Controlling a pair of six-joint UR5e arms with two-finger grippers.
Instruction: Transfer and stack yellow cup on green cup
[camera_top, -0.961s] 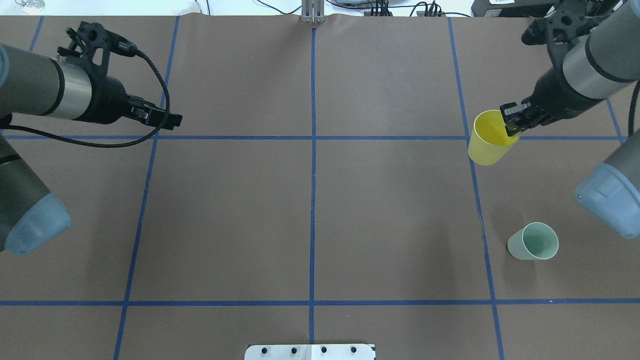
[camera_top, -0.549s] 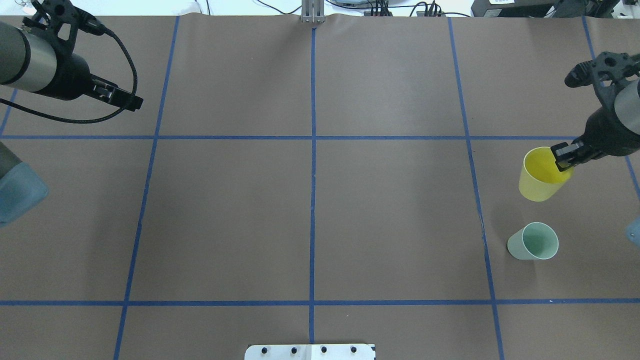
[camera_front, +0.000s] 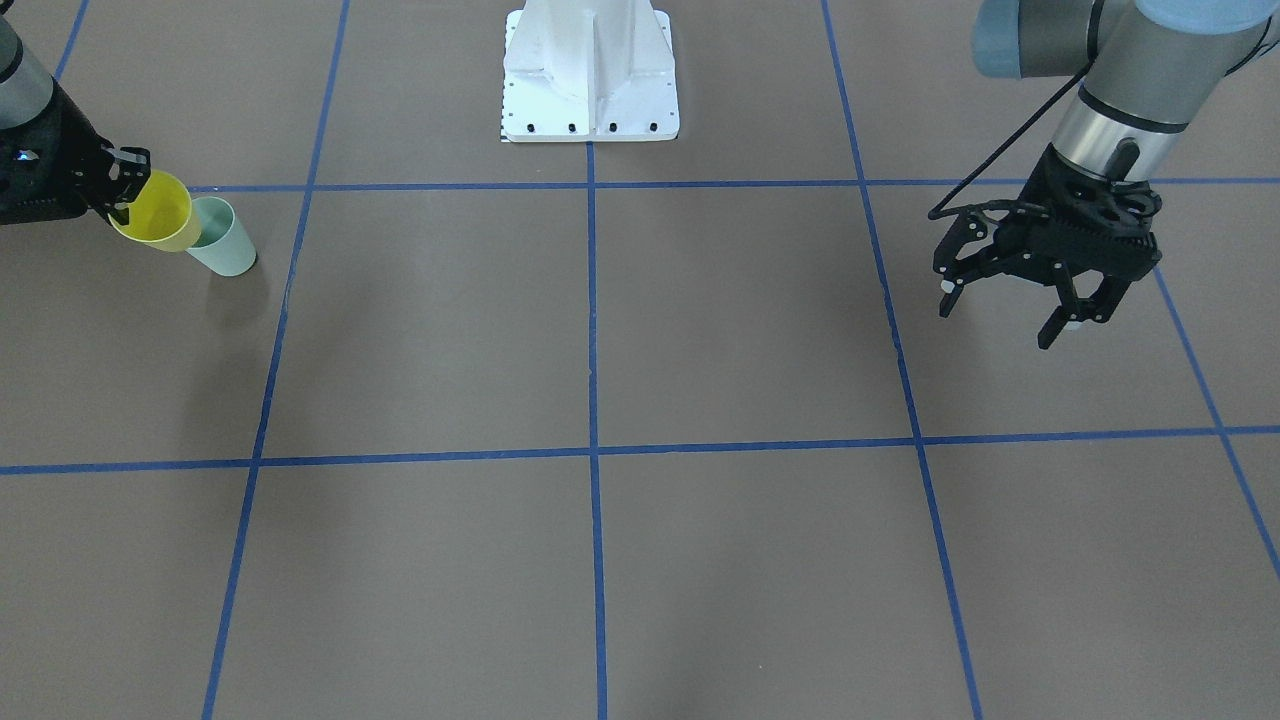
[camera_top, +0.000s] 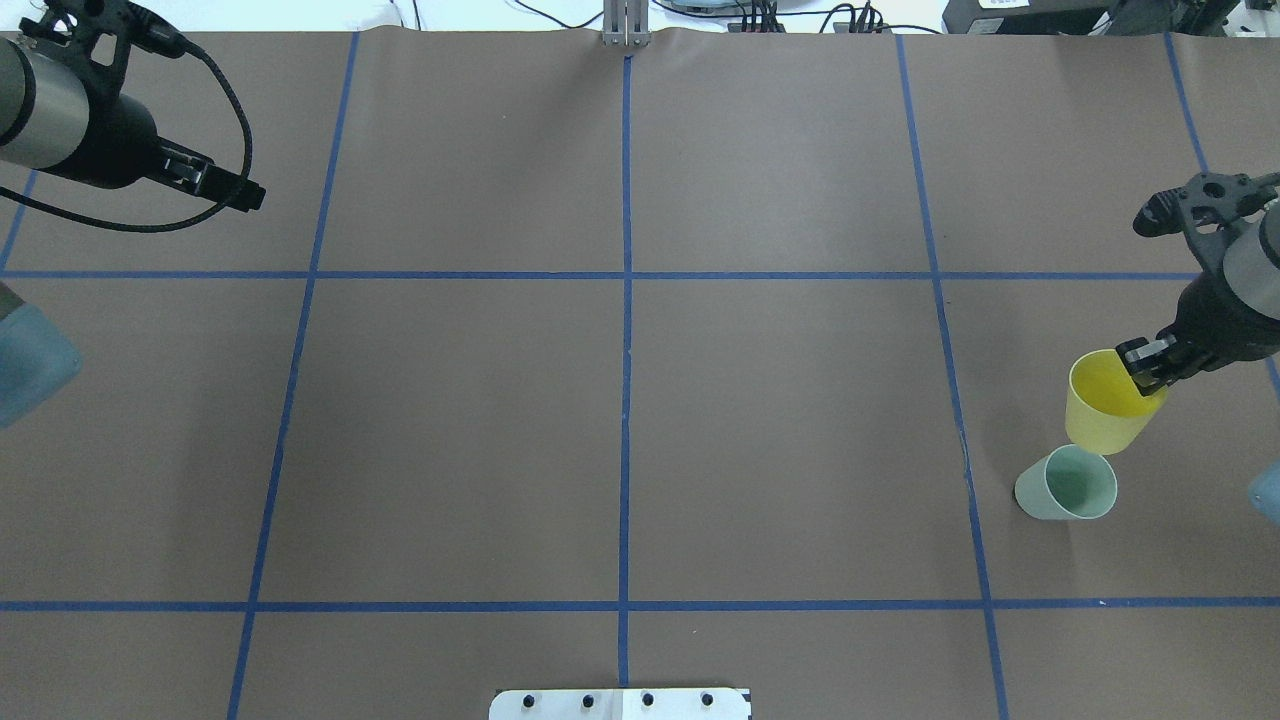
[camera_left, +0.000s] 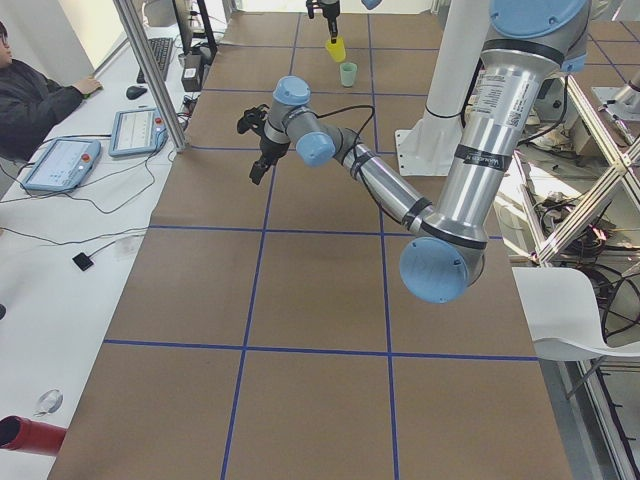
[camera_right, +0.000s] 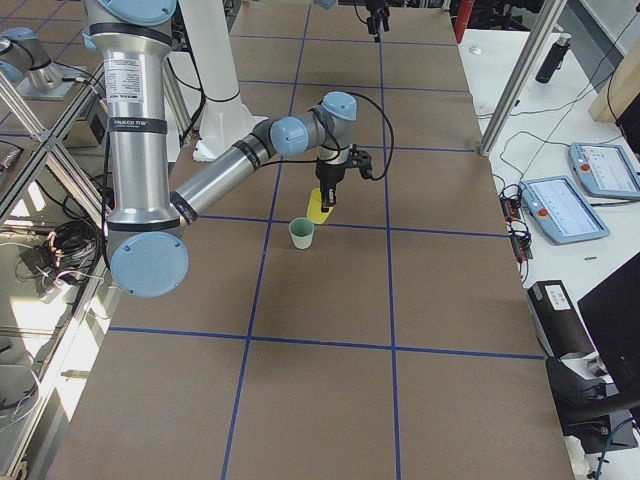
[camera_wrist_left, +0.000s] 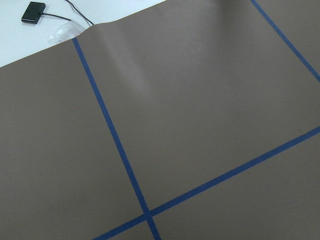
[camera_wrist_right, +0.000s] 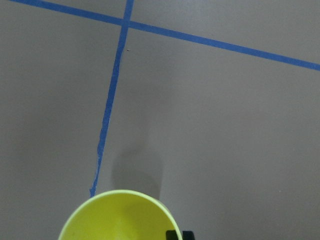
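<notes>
My right gripper (camera_top: 1148, 364) is shut on the rim of the yellow cup (camera_top: 1105, 405) and holds it in the air, upright and slightly tilted. The pale green cup (camera_top: 1068, 483) stands upright on the table, just in front of and below the yellow cup. In the front-facing view the yellow cup (camera_front: 160, 212) overlaps the green cup (camera_front: 225, 238). The right wrist view shows only the yellow cup's rim (camera_wrist_right: 117, 216); the green cup is out of that view. My left gripper (camera_front: 1005, 305) is open and empty, far over on the other side of the table.
The table (camera_top: 620, 400) is covered in brown paper with a grid of blue tape lines. The robot's white base plate (camera_front: 588, 75) sits at the near middle edge. An operator (camera_left: 35, 95) sits at a side desk with tablets.
My right gripper has carried the yellow cup toward the robot's right and nearer the robot, until it is close above the green cup. My left arm has drawn back to the far left.
</notes>
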